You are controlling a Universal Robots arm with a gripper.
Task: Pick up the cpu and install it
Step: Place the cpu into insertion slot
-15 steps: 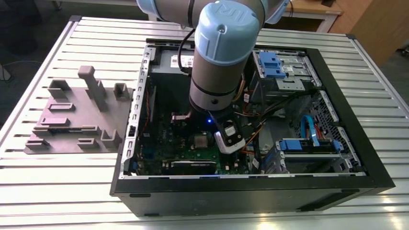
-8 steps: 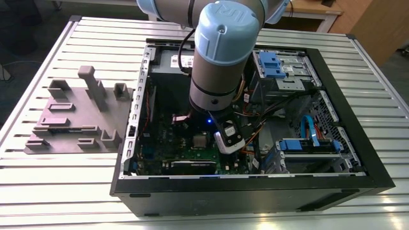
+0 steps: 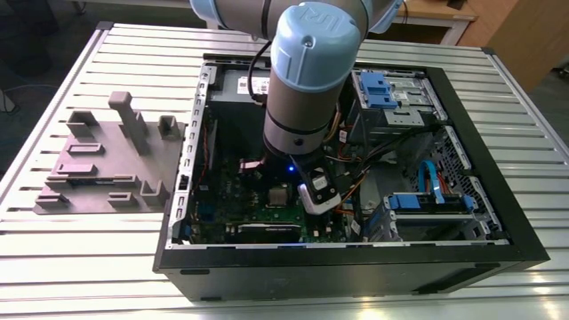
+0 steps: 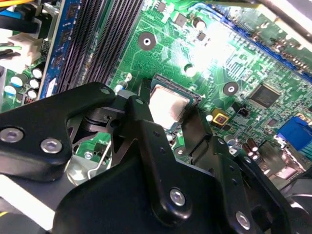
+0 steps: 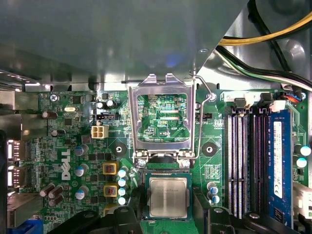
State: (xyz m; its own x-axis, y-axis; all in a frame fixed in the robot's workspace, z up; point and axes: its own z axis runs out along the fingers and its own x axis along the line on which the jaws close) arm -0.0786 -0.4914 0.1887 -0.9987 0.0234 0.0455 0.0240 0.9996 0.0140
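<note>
The cpu (image 5: 168, 196), a small square chip with a shiny silver top, lies flat in the motherboard socket; it shows in both wrist views (image 4: 167, 107) and as a small silver square in the exterior view (image 3: 280, 195). My gripper (image 5: 167, 207) is low over the board inside the computer case (image 3: 356, 260). Its black fingers (image 4: 138, 113) stand on either side of the chip and grip it between them. The socket's metal load plate (image 5: 161, 92) is swung up and open behind the chip, and its wire lever (image 5: 200, 122) is raised.
Memory slots (image 5: 248, 161) and a blue memory stick (image 5: 278, 161) run beside the socket. Cables (image 5: 263, 34) hang near the case wall. Blue drive bays (image 3: 387, 90) fill the exterior view's right of the case. A grey fixture tray (image 3: 106, 160) lies on the slatted table at the exterior view's left.
</note>
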